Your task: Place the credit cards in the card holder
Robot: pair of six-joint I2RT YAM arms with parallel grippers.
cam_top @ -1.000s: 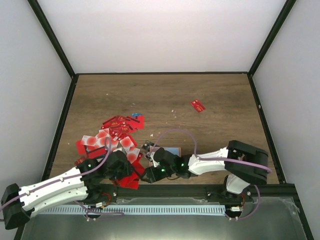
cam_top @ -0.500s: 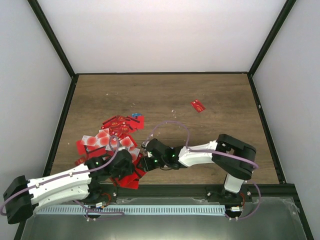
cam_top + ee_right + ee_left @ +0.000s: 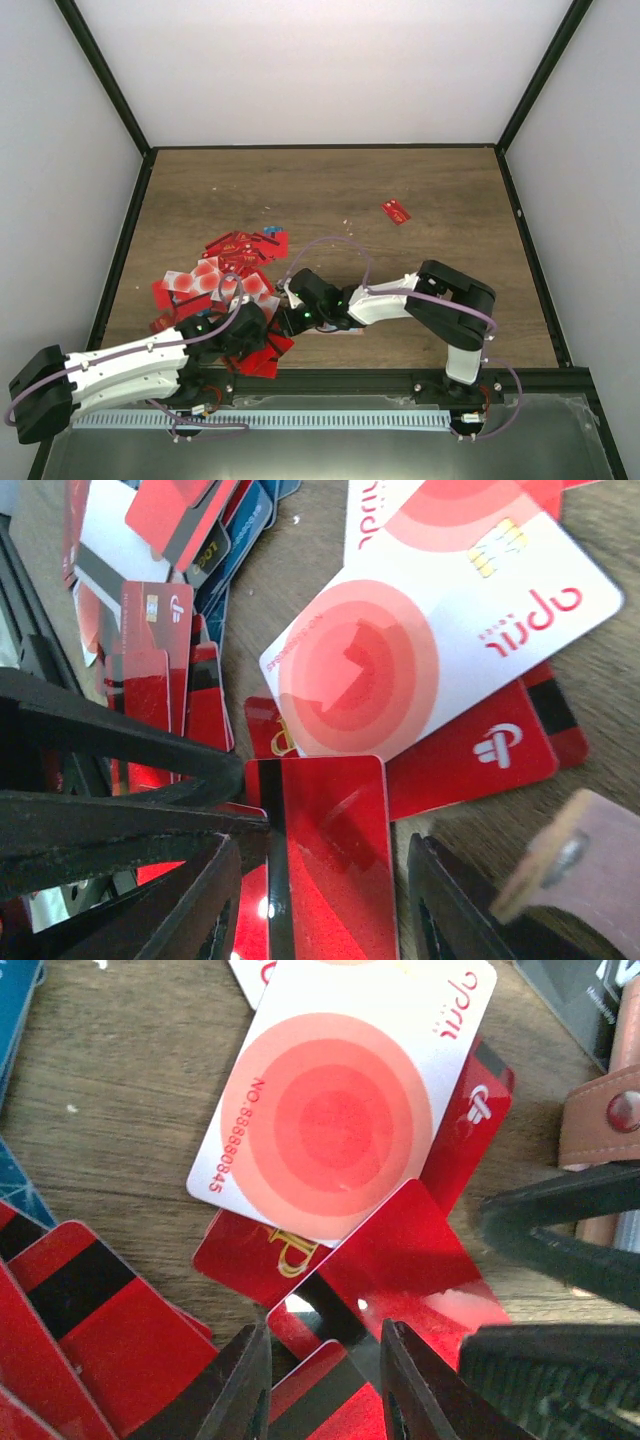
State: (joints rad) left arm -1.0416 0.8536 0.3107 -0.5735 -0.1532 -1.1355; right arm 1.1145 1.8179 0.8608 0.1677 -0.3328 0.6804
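1. One wooden table (image 3: 420,180).
2. Two robot arms. The left arm (image 3: 120,365) lies low, stretched from the near-left corner toward the middle. The right arm (image 3: 455,300) bends at its elbow and reaches leftward. Both wrists meet at the heap's near edge.
3. One heap of credit cards (image 3: 215,272), left of centre. They overlap and are too many to count. Most are red, at least two are pale with pink-red rings, and a few are blue.
4. Two grippers. The left gripper (image 3: 325,1345) has its fingers slightly apart, with a striped red card (image 3: 400,1260) between them. It does not pinch the card. The right gripper (image 3: 322,855) has its fingers apart over red cards. Whether it grips anything cannot be told.
5. One card holder (image 3: 600,1115). Its tan snap tab and part of its body show, just beside a right-gripper finger.
6. One lone red card (image 3: 396,211), well apart to the right.
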